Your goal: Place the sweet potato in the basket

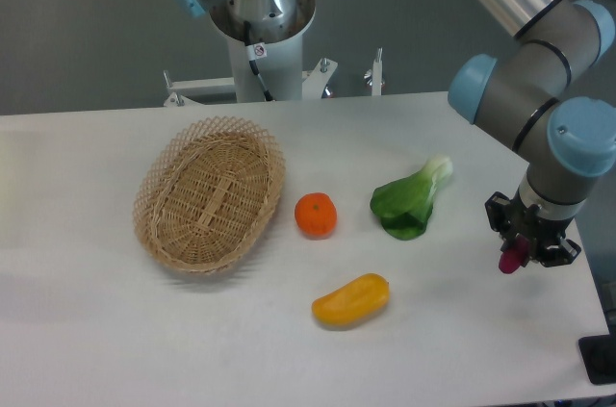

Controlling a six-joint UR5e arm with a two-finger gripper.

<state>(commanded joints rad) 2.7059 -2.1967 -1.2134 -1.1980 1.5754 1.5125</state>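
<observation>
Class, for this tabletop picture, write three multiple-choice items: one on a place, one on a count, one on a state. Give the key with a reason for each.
1. Where does the round orange fruit lie?
A. inside the basket
B. between the oval tan wicker basket and the leafy green vegetable
C. at the table's far left edge

2. How many food items rest on the white table?
A. three
B. five
C. one

3. What is the state of the gripper?
A. open above the basket
B. open and holding nothing
C. shut on the small reddish-purple sweet potato

Key: 1 B, basket on its left, greens on its right. 2 A, orange fruit, greens and yellow-orange oblong vegetable. 3 C, the tuber's end protrudes below the fingers.
</observation>
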